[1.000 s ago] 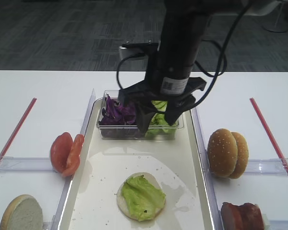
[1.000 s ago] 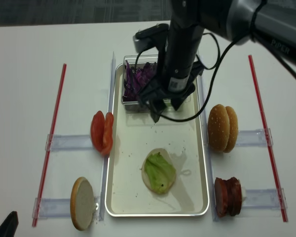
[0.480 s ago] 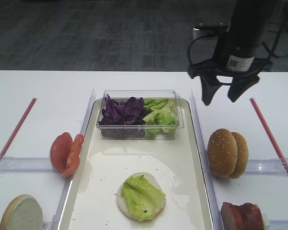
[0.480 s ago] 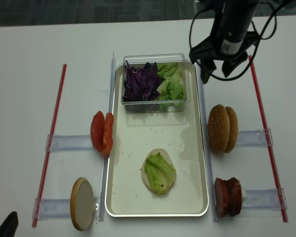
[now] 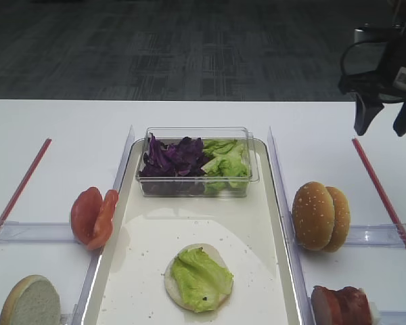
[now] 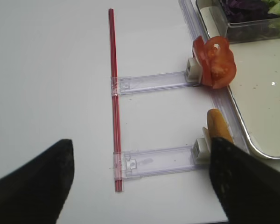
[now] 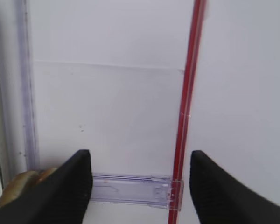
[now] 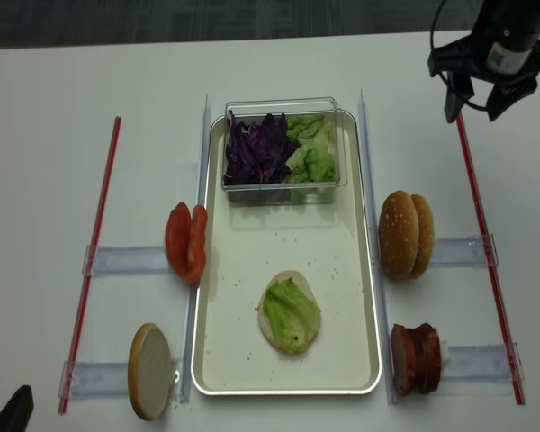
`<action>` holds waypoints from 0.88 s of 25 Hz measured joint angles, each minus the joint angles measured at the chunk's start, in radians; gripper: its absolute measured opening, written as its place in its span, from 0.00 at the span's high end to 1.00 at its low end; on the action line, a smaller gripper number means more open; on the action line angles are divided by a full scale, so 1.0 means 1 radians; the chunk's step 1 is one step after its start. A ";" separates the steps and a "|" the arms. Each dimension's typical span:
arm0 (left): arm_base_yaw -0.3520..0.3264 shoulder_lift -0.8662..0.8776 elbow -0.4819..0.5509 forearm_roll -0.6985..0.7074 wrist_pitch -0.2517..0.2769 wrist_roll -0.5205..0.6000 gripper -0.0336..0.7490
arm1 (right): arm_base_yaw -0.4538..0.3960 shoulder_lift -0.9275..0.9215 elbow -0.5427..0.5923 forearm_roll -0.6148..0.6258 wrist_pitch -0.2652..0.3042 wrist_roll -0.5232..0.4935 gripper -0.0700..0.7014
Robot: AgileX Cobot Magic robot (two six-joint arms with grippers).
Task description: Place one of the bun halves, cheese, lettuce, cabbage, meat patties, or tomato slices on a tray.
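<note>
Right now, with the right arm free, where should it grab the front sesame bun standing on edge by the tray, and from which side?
Grip the sesame bun across its thickness, domed crust to flat back, coming straight down from above. It stands on edge against a second bun, so only its top rim is free. The right gripper is open and empty.

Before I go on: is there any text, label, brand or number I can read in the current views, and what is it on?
No text can be read in the current views.
White sticker on the right arm just above the right hand: it carries dark marks, too small and blurred to read in either overhead view.
Tray, clear tub, red strips and food: no lettering visible.
</note>
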 joint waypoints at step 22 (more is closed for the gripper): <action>0.000 0.000 0.000 0.000 0.000 0.000 0.26 | -0.055 -0.151 0.169 0.016 0.000 -0.024 0.29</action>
